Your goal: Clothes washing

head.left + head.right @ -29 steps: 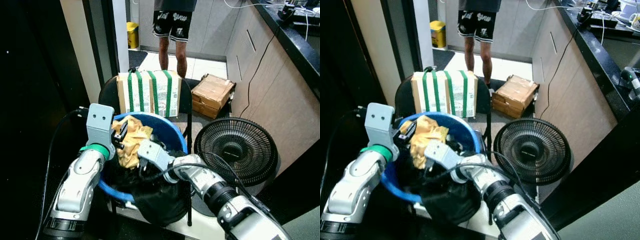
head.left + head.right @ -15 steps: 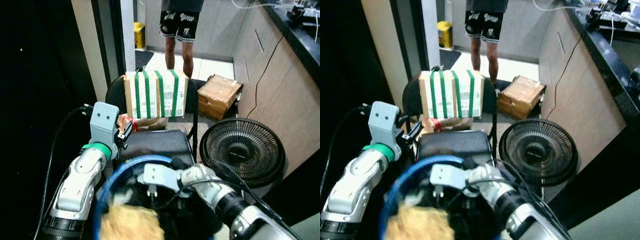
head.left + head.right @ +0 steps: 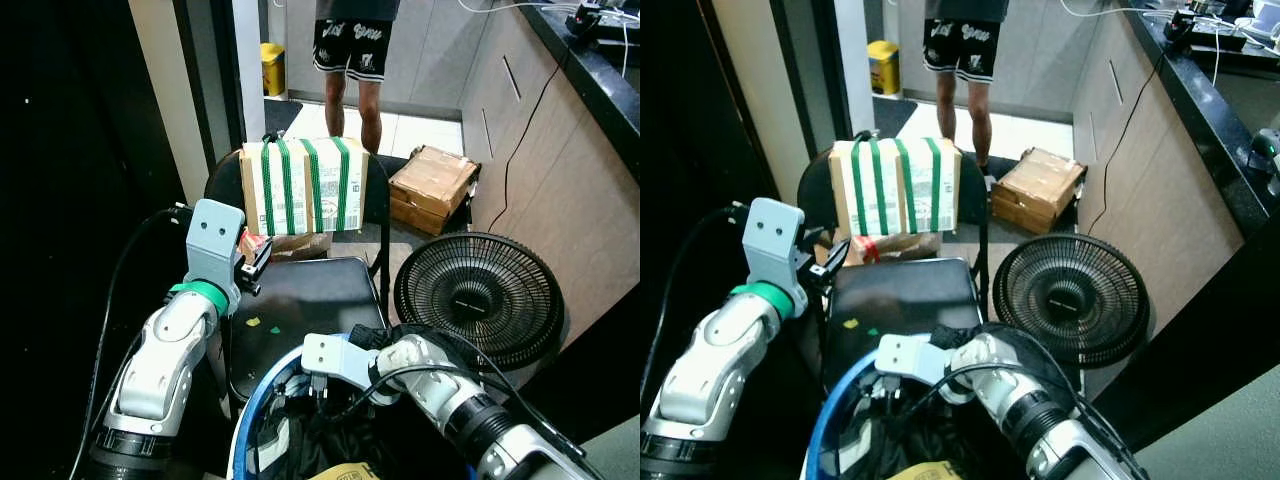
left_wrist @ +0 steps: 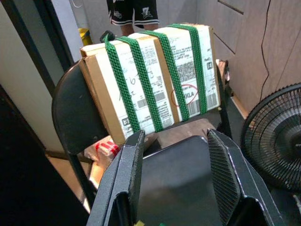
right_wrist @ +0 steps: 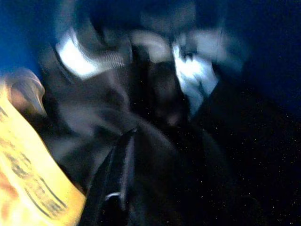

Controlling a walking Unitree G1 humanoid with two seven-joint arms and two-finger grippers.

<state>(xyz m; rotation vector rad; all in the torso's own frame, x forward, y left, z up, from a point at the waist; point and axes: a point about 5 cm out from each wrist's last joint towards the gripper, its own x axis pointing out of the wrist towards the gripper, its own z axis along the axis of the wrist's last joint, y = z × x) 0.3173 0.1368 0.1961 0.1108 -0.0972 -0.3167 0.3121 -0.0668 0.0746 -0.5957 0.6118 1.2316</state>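
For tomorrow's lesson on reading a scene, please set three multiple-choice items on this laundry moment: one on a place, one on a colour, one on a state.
1. Where does the strapped cardboard box stand?
A. on the floor beside the fan
B. at the back of the black chair, against its backrest
C. inside the basin

2. What colour are the straps around that box?
A. green
B. red
C. white

3. How are the left gripper's fingers?
A. shut on a cloth
B. shut on the box
C. open, holding nothing

Answers:
1 B, the box sits behind the bare seat, against the backrest.
2 A, four green bands run over its front.
3 C, the left wrist view shows the chair seat through the gap between the two fingers.
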